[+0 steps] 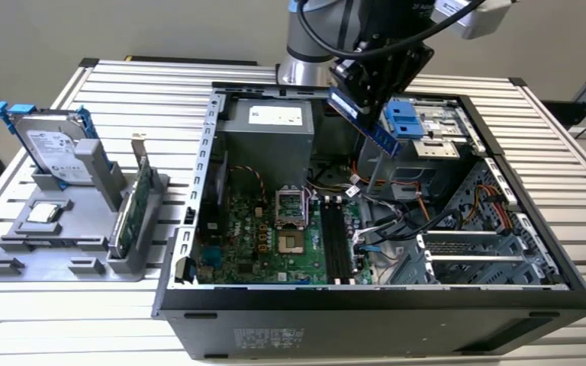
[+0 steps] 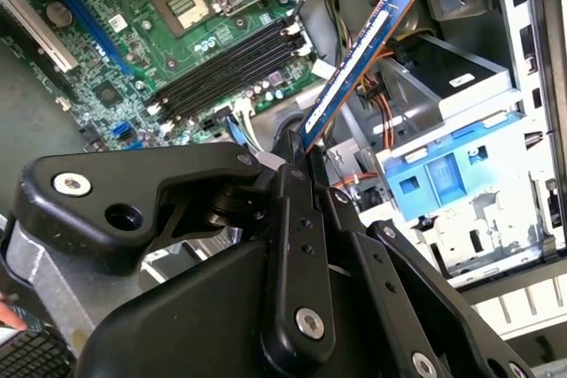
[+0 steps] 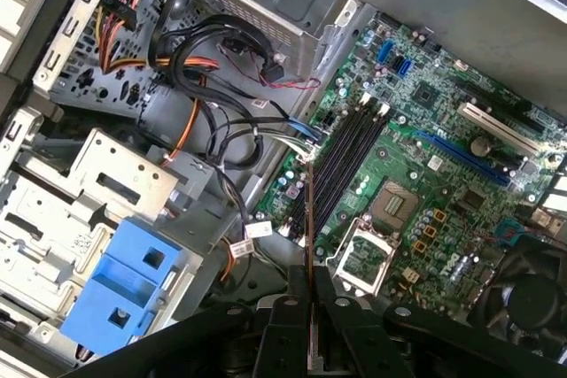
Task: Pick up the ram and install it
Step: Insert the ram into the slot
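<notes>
The ram is a long, narrow, dark stick with blue and pale markings, hanging tilted above the open computer case. My gripper is shut on its middle. In the second wrist view the ram sticks out from between the black fingers toward the drive bay. In the first wrist view the ram appears edge-on, over the motherboard near the black memory slots. Those memory slots lie below the stick and nearer the front of the case, beside the processor socket.
A grey stand at the exterior view's left holds a silver hard drive with blue rails and a green card. Inside the case are a power supply, a blue drive bracket and loose cables.
</notes>
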`<act>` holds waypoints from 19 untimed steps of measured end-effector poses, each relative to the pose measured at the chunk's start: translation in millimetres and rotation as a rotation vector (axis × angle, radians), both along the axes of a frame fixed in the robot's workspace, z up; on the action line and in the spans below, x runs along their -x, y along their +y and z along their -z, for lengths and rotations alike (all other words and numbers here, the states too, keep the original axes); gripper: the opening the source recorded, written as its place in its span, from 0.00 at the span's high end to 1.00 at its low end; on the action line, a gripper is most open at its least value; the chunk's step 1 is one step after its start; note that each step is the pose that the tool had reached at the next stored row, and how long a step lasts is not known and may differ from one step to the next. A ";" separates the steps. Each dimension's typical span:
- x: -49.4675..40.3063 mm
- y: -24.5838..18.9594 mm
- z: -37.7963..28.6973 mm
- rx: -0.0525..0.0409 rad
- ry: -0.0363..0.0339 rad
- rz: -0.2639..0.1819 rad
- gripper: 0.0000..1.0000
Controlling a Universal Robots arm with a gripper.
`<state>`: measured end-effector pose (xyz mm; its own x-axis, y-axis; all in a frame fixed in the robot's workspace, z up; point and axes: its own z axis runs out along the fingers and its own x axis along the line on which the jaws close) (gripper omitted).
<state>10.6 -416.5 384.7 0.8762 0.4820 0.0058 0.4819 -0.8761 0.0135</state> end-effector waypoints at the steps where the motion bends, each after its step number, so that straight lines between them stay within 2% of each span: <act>1: -0.1 0.0 0.0 0.0000 0.0000 0.005 1.00; 19: -0.1 -0.1 0.0 0.0000 0.0000 0.072 1.00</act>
